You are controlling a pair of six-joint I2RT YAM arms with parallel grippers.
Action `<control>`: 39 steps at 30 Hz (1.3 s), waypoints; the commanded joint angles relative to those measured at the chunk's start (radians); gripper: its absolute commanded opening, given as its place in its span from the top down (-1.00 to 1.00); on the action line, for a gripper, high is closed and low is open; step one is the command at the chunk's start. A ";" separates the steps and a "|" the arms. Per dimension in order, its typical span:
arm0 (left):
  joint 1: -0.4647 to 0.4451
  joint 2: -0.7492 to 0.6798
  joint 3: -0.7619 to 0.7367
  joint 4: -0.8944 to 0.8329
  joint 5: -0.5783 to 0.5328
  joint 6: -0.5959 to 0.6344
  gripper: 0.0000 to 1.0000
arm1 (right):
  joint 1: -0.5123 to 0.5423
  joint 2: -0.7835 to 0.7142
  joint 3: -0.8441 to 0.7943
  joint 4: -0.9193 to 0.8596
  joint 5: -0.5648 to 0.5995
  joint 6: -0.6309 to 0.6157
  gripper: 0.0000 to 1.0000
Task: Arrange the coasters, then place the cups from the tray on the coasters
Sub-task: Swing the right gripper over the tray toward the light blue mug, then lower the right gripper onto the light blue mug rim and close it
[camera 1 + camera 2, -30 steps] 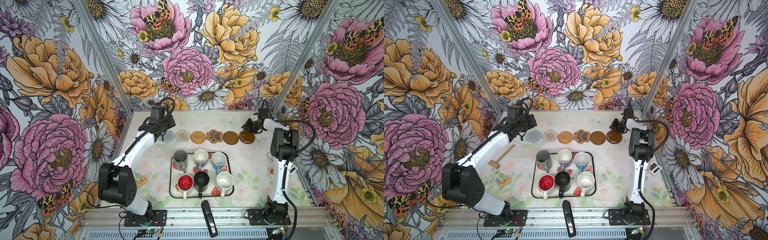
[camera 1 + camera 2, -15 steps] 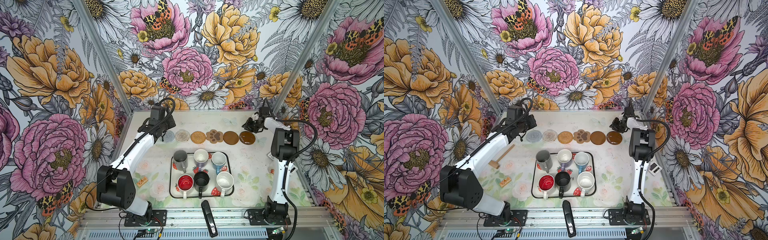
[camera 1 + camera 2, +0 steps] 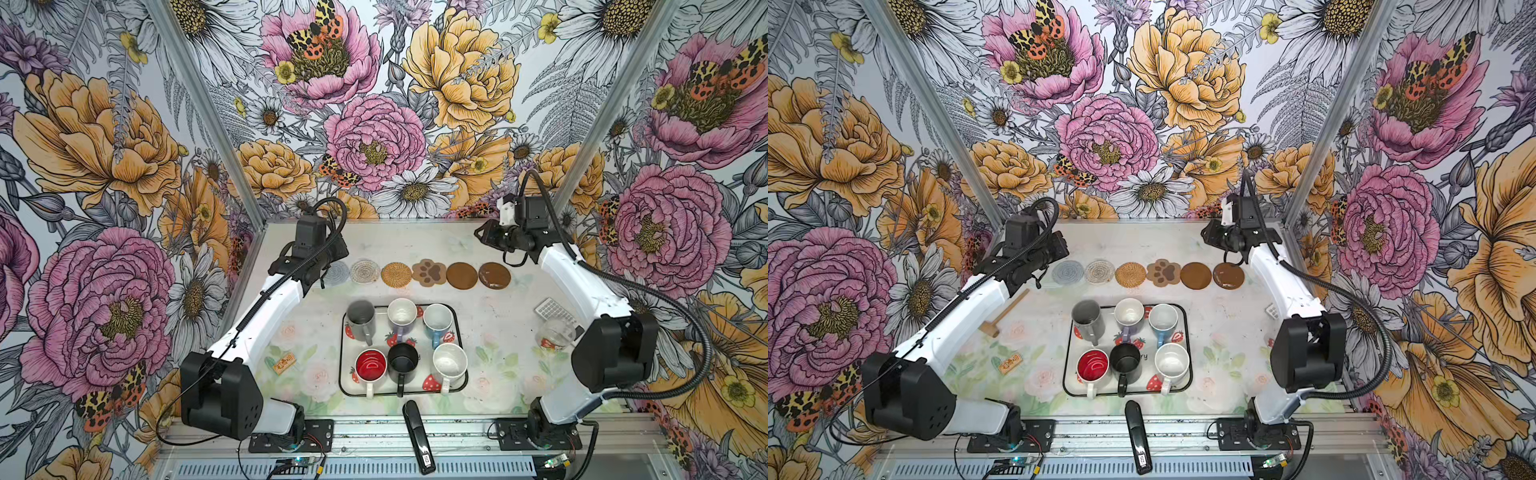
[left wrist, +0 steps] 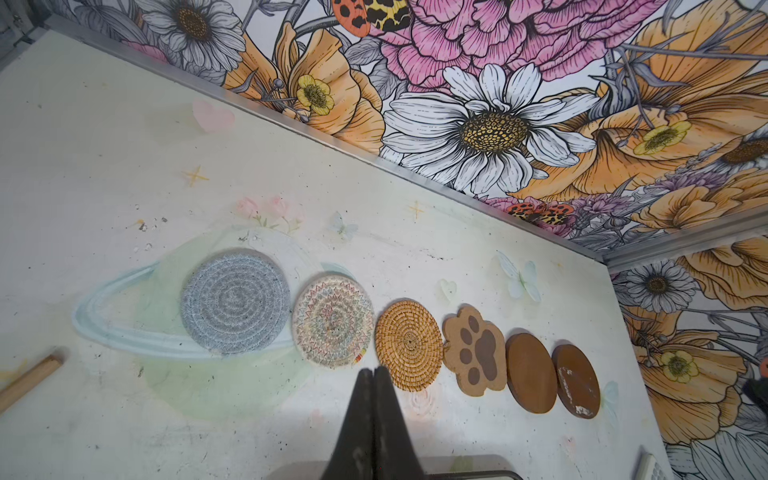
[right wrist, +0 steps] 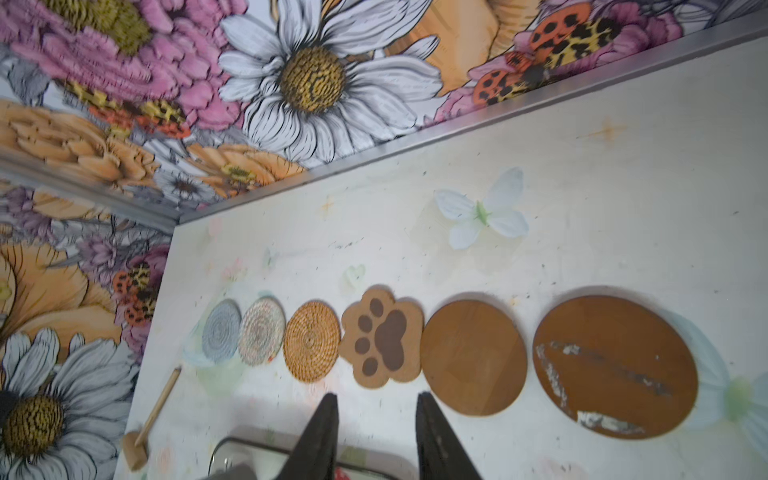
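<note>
I count the coasters [image 3: 397, 275] lined up, all mugs [image 3: 402, 358] on the tray [image 3: 341, 365]; left gripper [image 4: 374, 370] pinched closed, right gripper [image 5: 376, 399] slightly parted, empty.

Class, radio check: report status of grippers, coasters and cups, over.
Left gripper shut, right gripper open, both empty. Six coasters in a row; six cups on tray. Nothing blocking.

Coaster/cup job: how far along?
Done: six coasters lie in a row beyond the tray. In hand: nothing; left gripper is shut and empty, right gripper open and empty, both near the row. Left: all six cups sit on the tray, none on a coaster.
</note>
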State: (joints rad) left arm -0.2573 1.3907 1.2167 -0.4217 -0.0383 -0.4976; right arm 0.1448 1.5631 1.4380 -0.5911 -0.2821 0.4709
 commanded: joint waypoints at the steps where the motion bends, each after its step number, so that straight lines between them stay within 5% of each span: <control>1: -0.010 -0.038 -0.016 0.010 -0.030 0.019 0.96 | 0.071 -0.106 -0.095 -0.044 0.142 -0.020 0.29; 8: -0.025 -0.080 -0.039 0.012 -0.037 0.033 0.95 | 0.333 -0.301 -0.210 -0.211 0.399 0.033 0.21; 19: -0.055 -0.128 -0.066 0.023 -0.050 0.034 0.93 | 0.669 -0.340 -0.298 -0.277 0.502 0.215 0.13; 39: -0.092 -0.160 -0.093 0.037 -0.073 0.037 0.90 | 0.775 -0.247 -0.355 -0.304 0.438 0.317 0.18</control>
State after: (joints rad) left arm -0.3386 1.2507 1.1427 -0.4129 -0.0902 -0.4717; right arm 0.9134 1.2976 1.0939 -0.8867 0.1638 0.7673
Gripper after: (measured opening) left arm 0.053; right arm 0.414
